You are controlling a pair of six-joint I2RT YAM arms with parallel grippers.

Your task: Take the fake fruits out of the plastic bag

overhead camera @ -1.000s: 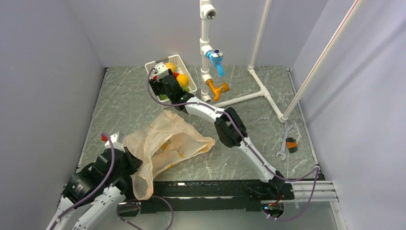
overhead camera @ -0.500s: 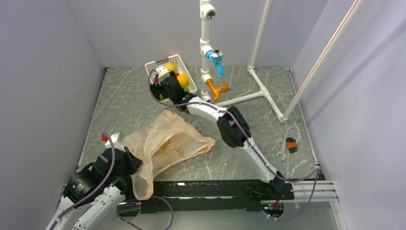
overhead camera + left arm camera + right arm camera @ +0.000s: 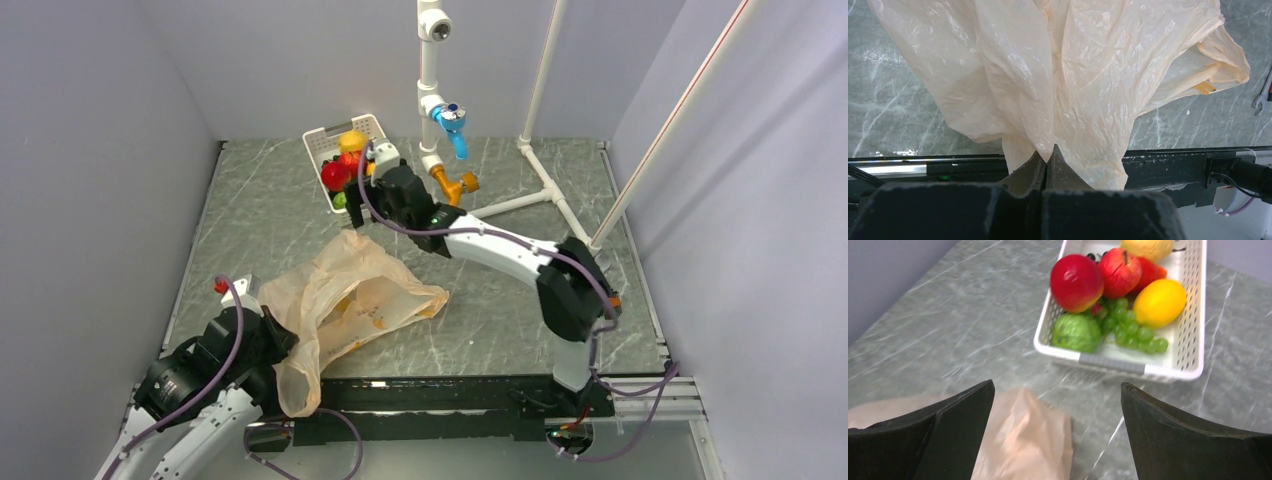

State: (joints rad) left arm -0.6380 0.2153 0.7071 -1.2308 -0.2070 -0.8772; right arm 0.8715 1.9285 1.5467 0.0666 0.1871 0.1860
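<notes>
Top: R pincer wide, empty, by basket. Bag lies nearer the bases, long axis twd L pincer.
L wrist: L pincer clamped on bag edge.
R wrist: fruits in basket ahead, bag low-left.

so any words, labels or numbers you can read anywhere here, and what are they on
None can be read.
The thin translucent peach-orange plastic bag carries a small yellow print, too small and creased to read.
The white perforated plastic basket shows no lettering.
</notes>
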